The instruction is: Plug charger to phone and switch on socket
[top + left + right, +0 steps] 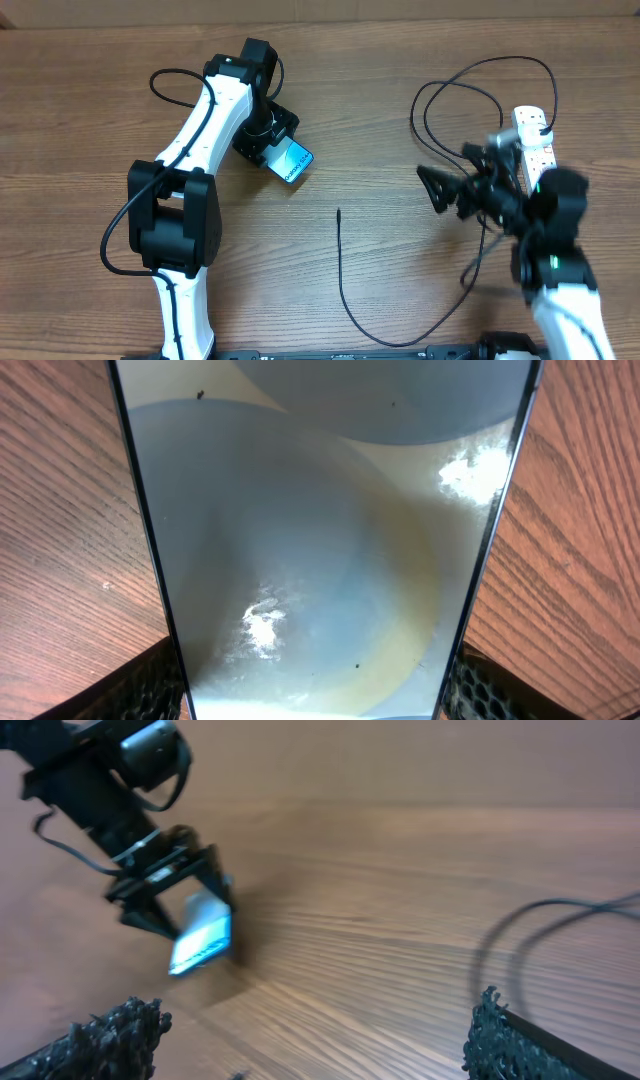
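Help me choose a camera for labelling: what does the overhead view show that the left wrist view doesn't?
Only overhead: the white socket strip at the right, the black charger cable lying on the wood, both arms, and the open right end effector. Only left wrist: glare and smudges on the screen close up, with black fingers against its lower edges. Both: the phone, held in the left end effector, and the wooden table.
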`<control>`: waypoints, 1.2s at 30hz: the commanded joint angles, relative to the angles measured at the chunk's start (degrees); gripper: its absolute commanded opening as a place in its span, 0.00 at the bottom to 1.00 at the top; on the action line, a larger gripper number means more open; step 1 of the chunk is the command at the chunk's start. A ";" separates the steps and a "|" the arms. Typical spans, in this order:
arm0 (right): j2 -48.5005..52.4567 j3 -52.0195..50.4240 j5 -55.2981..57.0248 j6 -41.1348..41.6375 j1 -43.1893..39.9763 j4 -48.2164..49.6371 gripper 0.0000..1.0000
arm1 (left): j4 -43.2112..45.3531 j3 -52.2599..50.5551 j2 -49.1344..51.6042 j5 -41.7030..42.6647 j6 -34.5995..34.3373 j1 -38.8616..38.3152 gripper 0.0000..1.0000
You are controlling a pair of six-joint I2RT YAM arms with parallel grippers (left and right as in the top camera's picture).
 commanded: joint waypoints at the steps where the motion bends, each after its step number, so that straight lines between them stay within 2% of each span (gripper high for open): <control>1: 10.60 6.73 -13.07 0.11 0.17 0.15 1.00 | -0.15 1.92 0.37 0.50 0.31 -0.37 0.04; 7: 21.62 11.10 -27.54 0.09 0.17 3.85 1.00 | -0.20 1.92 0.37 0.57 0.26 -0.37 0.04; 10: 23.54 11.08 -30.12 0.68 0.17 3.50 1.00 | -0.20 1.92 0.37 0.70 0.24 -0.37 0.04; 11: 23.98 11.08 -30.25 3.30 0.17 4.15 1.00 | -0.17 1.92 0.37 0.74 0.22 -0.37 0.04; 16: 24.00 11.08 -29.86 9.81 0.17 7.67 1.00 | -0.17 1.92 0.37 1.62 -0.72 -0.37 0.04; 22: 24.13 11.06 -16.83 27.65 0.17 7.63 1.00 | 0.44 1.92 0.37 3.28 -1.27 -0.39 0.04; 25: 24.98 11.04 -14.45 32.76 0.17 7.32 1.00 | 0.39 1.92 0.37 3.28 -1.25 -0.37 0.04; 32: 30.69 11.04 -14.19 40.70 0.17 9.07 1.00 | 0.46 1.92 0.37 3.32 -1.29 -0.37 0.04; 36: 34.32 11.04 -16.98 40.85 0.24 12.35 1.00 | 0.55 1.92 0.37 3.78 -1.95 -0.37 0.04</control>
